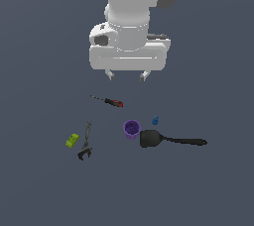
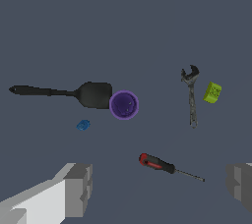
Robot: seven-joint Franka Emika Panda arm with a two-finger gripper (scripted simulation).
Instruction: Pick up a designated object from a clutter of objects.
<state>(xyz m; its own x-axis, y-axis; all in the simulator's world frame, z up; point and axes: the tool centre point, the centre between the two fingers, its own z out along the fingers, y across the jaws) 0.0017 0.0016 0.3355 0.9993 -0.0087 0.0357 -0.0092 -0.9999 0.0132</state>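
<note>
Gripper (image 1: 127,76): jaws wide, empty, raised above the clutter. Nearest beneath: screwdriver (image 1: 110,101). Beyond: cup (image 1: 131,129), apparently touching spatula (image 1: 163,139); blue piece (image 1: 155,120). Farthest: wrench (image 1: 86,142), then green block (image 1: 72,141) just beside it, unobstructed.

Block (image 1: 72,141) beside wrench (image 1: 86,142) (exterior view's left), apart from cup (image 1: 131,129).
</note>
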